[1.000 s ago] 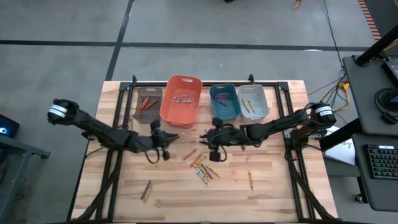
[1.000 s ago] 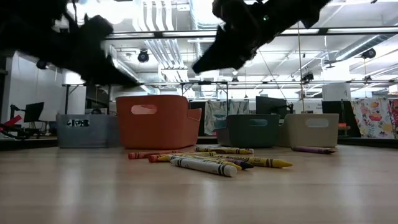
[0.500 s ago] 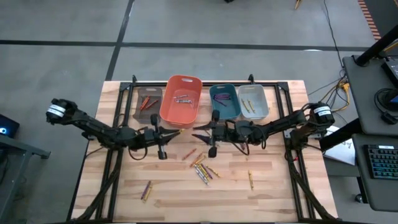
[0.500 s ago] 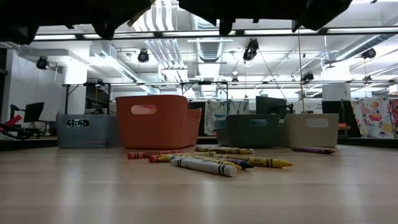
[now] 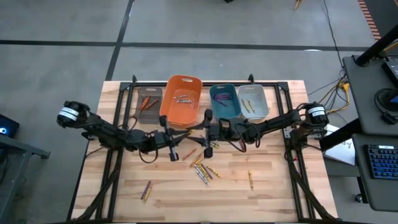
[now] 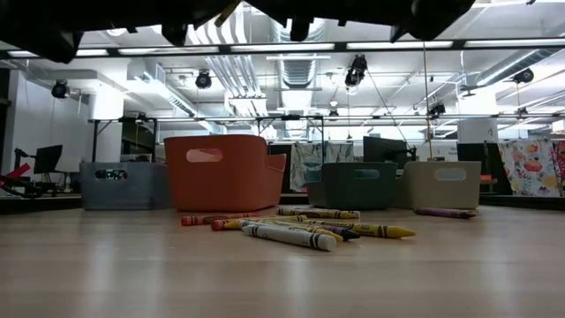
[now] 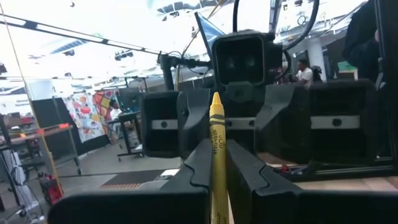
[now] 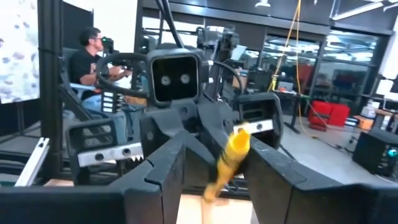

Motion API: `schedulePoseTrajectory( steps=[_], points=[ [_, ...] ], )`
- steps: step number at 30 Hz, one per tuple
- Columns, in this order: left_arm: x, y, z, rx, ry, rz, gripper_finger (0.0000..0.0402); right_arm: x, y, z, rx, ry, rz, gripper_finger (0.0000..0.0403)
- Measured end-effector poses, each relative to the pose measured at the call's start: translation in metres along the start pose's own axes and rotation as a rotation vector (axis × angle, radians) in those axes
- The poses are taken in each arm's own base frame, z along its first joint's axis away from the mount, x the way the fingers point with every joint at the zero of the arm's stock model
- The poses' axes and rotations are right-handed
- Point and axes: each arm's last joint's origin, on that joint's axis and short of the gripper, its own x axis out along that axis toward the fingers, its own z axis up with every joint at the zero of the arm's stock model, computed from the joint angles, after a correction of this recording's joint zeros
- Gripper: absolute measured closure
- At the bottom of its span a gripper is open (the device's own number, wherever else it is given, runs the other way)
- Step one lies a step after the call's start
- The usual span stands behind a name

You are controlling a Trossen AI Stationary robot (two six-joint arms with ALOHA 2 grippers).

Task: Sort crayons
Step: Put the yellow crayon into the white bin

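Note:
Both arms meet above the table's middle, just in front of the orange bin. My left gripper is shut on a yellow crayon and faces my right gripper. My right gripper stands open. In the right wrist view a blurred yellow crayon slants in the wide gap between its fingers. I cannot tell whether that crayon touches them. Several loose crayons lie flat on the wood in front of the grippers, also seen in the low view. My left gripper pinches the yellow crayon's shaft between its two fingers. The crayon lies along the fingers, and its pointed end sticks out past the fingertips toward my right gripper. The fingers come about level from the table's left. The crayon is lifted clear of the table.
Along the far edge stand a brown bin, the orange bin, a teal bin and a pale grey bin, each with crayons inside. Two crayons lie side by side at the near left and a single one at the near right. People sit beyond the table.
Both grippers have risen and tipped up from pointing down to about level, and they now face each other. In the low view they have risen to the top edge of the picture, where parts of them still show. My left gripper has moved toward the table's right, carrying the yellow crayon. The crayons on the table have stayed put.

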Motion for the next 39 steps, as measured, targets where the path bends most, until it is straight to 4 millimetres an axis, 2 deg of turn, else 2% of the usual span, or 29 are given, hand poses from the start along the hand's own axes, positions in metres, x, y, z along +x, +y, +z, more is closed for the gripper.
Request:
schedulePoseTrajectory(
  steps=[9,13,21,29,39],
  points=[
    [-0.001,0.0,-0.002,-0.005,0.005,0.0,0.0401,0.0,0.0,0.001,-0.009,-0.007,0.001,0.0284],
    [-0.001,0.001,-0.003,-0.003,0.01,-0.001,0.0388,0.0,0.0,0.002,-0.007,-0.024,-0.002,0.0305],
    [-0.001,0.003,-0.004,-0.001,0.033,0.063,0.035,0.0,-0.002,0.003,-0.008,-0.032,-0.019,0.0385],
    [-0.001,0.004,-0.004,0.005,0.04,0.083,0.033,0.0,-0.013,0.002,0.007,-0.012,-0.056,0.0388],
    [0.0,0.008,-0.007,0.028,0.065,0.141,0.03,-0.007,-0.03,0.014,0.044,0.043,-0.096,0.0389]
  ],
)
